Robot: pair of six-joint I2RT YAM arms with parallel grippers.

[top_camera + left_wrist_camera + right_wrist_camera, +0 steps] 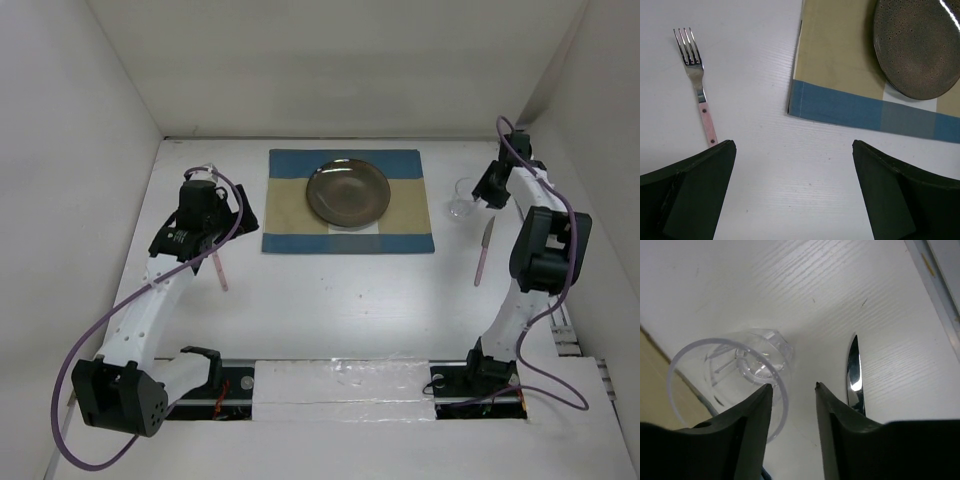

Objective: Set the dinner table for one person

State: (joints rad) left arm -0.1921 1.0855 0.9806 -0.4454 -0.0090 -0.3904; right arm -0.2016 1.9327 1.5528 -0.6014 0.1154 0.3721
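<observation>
The white dinner table (340,300) carries a blue-and-beige placemat (348,201) with a dark speckled plate (347,192) on it. A pink-handled fork (220,268) lies left of the mat. A clear glass (462,197) stands right of the mat, and a pink-handled knife (484,250) lies in front of it. My left gripper (222,222) hovers open and empty between fork (695,80) and mat (840,75). My right gripper (793,385) is closing. Its jaws straddle the near rim of the glass (730,375), and the knife blade (854,375) lies just to the right.
White walls enclose the table on the left, back and right. The plate (920,45) sits at the top right in the left wrist view. A metal rail (340,385) with both arm bases runs along the near edge.
</observation>
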